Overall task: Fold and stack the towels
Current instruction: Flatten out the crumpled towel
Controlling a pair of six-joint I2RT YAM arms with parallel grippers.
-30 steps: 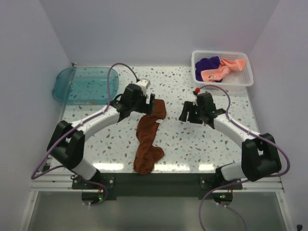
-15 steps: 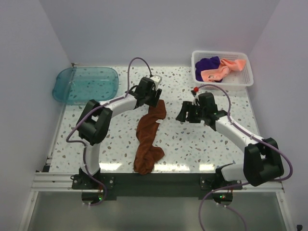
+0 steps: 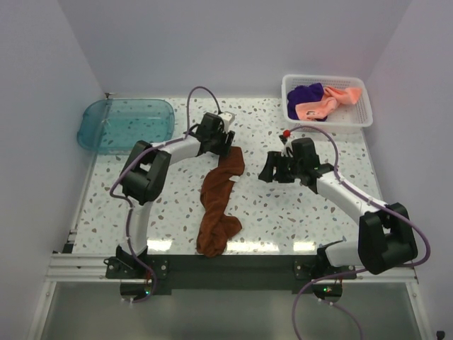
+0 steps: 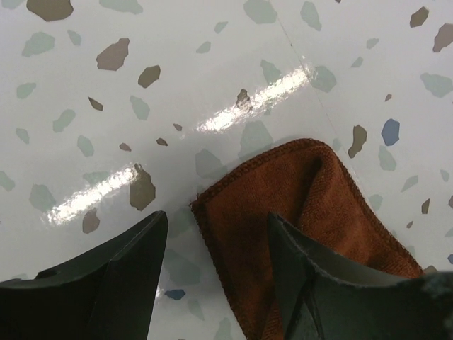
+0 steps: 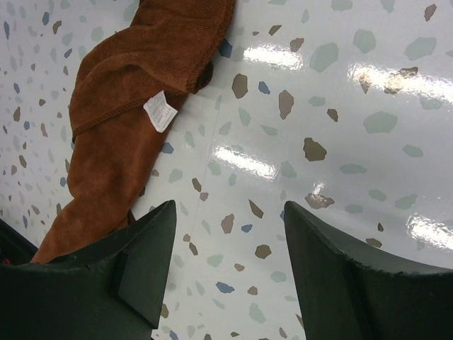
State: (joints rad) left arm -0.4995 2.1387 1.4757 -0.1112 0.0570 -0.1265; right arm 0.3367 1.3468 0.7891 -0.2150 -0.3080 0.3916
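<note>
The rust-brown towel (image 3: 218, 195) lies bunched in a long strip on the speckled table, running from the middle toward the near edge. My left gripper (image 3: 224, 146) is open at its far end. In the left wrist view the towel's hemmed corner (image 4: 311, 191) lies between the left gripper's (image 4: 216, 234) fingers, with one finger (image 4: 325, 283) over the cloth. My right gripper (image 3: 270, 170) is open over bare table to the right of the towel. In the right wrist view the right gripper (image 5: 230, 219) holds nothing, and the towel (image 5: 134, 78) with its white label (image 5: 161, 111) lies at upper left. The pink towel (image 3: 325, 103) and purple towel (image 3: 306, 94) sit in the basket.
A white mesh basket (image 3: 357, 117) stands at the back right corner. A teal translucent tray (image 3: 127, 124) sits at the back left. Walls close in the table (image 3: 297, 212) on three sides.
My left arm has folded in, its elbow swinging up from the near left, and its gripper has shifted a little farther back to the towel's far end. The right gripper has edged left.
</note>
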